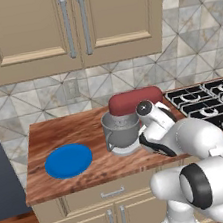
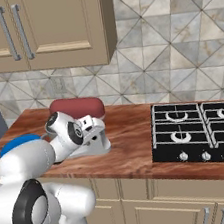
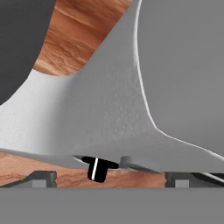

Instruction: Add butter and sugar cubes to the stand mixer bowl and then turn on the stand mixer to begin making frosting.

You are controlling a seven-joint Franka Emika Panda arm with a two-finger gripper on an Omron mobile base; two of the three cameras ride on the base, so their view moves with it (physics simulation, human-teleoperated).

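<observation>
The stand mixer (image 1: 135, 101) stands on the wooden counter with its dark red head over the grey stand mixer bowl (image 1: 120, 130). My hand (image 2: 89, 128) is low at the mixer's right side, next to its light grey base (image 2: 100, 147). In the hand view the gripper (image 3: 111, 179) is open, its fingertips (image 3: 41, 178) wide apart, right up against the grey column (image 3: 109, 109). The small dark knob (image 3: 98, 169) with a white line sits between the tips, touching neither. The bowl's dark side (image 3: 22, 43) fills the upper left. The butter and the sugar cubes are out of view.
A flat blue plate (image 1: 69, 161) lies on the counter (image 1: 51, 137) left of the mixer. A black gas stove (image 2: 202, 131) occupies the right end. Wall cabinets (image 1: 70, 23) hang above, and drawers (image 1: 113, 191) run below the counter's front edge.
</observation>
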